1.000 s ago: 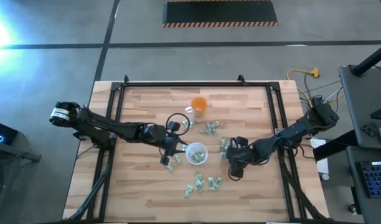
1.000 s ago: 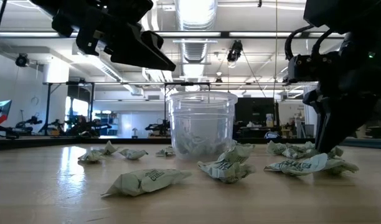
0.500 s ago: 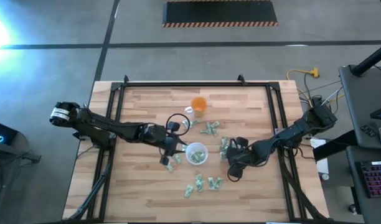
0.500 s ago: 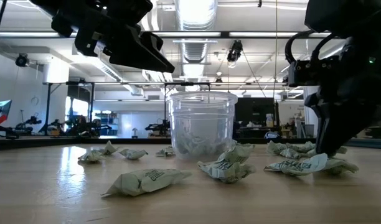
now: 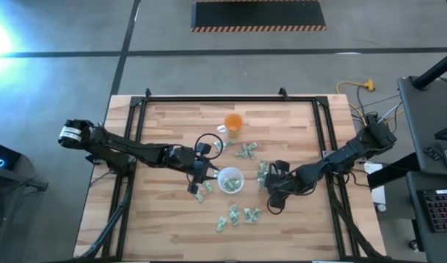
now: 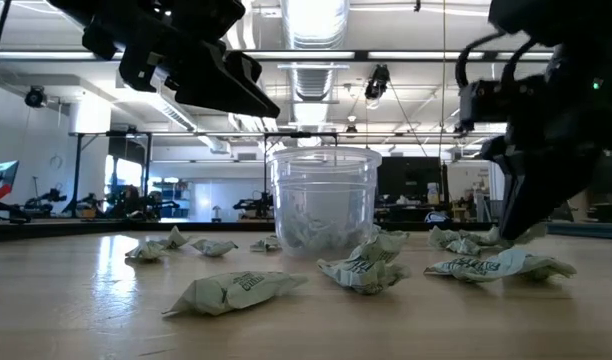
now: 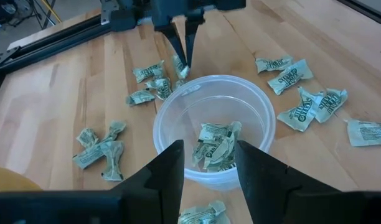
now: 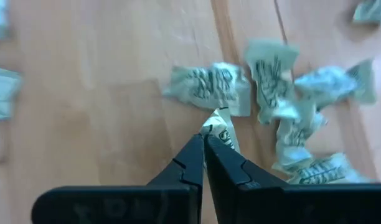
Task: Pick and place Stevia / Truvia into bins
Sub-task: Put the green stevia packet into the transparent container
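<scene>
R fingers (image 8: 204, 144) now clenched on sachet (image 8: 220, 132), lifted (was lower); L fingers (image 7: 207, 160) parted over cup (image 7: 213, 129)

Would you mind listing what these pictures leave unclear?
- Sachet count in the clear cup: they overlap, left wrist view.
- Right hand on a sachet: blurred, print unreadable.

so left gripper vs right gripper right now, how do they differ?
Left gripper is open and empty, hanging above the clear cup. Right gripper is shut on a sachet, down beside the pile to the cup's right. Both are dark two-finger grippers close to the cup.
</scene>
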Tool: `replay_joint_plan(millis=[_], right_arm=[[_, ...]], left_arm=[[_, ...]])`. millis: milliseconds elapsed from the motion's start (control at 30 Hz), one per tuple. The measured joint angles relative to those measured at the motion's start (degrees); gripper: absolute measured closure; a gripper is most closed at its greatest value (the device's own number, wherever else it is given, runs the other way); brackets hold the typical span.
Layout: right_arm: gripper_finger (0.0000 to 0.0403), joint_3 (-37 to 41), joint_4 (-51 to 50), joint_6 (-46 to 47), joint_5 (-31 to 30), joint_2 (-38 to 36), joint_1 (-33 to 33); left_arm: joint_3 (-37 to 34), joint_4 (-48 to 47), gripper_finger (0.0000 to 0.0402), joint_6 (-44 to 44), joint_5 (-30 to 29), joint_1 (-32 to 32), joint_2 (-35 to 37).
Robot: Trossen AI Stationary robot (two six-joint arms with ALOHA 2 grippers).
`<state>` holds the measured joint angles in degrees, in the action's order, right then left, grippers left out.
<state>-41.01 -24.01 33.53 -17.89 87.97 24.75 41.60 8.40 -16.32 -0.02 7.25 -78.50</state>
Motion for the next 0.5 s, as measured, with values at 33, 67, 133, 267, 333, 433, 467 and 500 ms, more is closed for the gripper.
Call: replay_joint_plan(millis=[33, 67, 133, 267, 333, 433, 467, 500], right_arm=[[0.0395, -0.1, 0.0, -0.1, -0.1, -0.5, 0.2], [0.0395, -0.1, 0.2, -0.2, -0.1, -0.9, 0.3], [0.0395, -0.2, 0.0, -0.3, -0.2, -1.8, 0.5], [0.0395, -0.9, 0.2, -1.7, -2.0, -3.2, 1.1], [0.0395, -1.4, 0.2, -3.0, -3.0, -3.7, 1.5], [0.0395, -2.6, 1.0, -5.9, -5.6, -4.5, 1.8], [0.0395, -3.0, 1.8, -7.3, -6.7, -4.6, 1.9], [0.0395, -3.2, 2.9, -9.0, -7.8, -4.7, 1.9]], left_arm=[[0.0, 0.0, 0.0273, 0.0, 0.0, 0.0, 0.0], [0.0, 0.0, 0.0273, 0.0, 0.0, 0.0, 0.0], [0.0, 0.0, 0.0273, -0.1, 0.0, 0.0, 0.0], [0.0, -0.1, 0.0273, -0.3, 0.0, 0.0, 0.0], [0.0, -0.1, 0.0273, -0.4, 0.0, 0.0, 0.0], [0.0, -0.5, 0.0273, -0.4, -0.1, 0.0, 0.0], [0.0, -0.7, 0.0273, -0.4, -0.3, 0.0, 0.0], [0.0, -1.0, 0.0273, -0.5, -0.6, 0.0, 0.0]])
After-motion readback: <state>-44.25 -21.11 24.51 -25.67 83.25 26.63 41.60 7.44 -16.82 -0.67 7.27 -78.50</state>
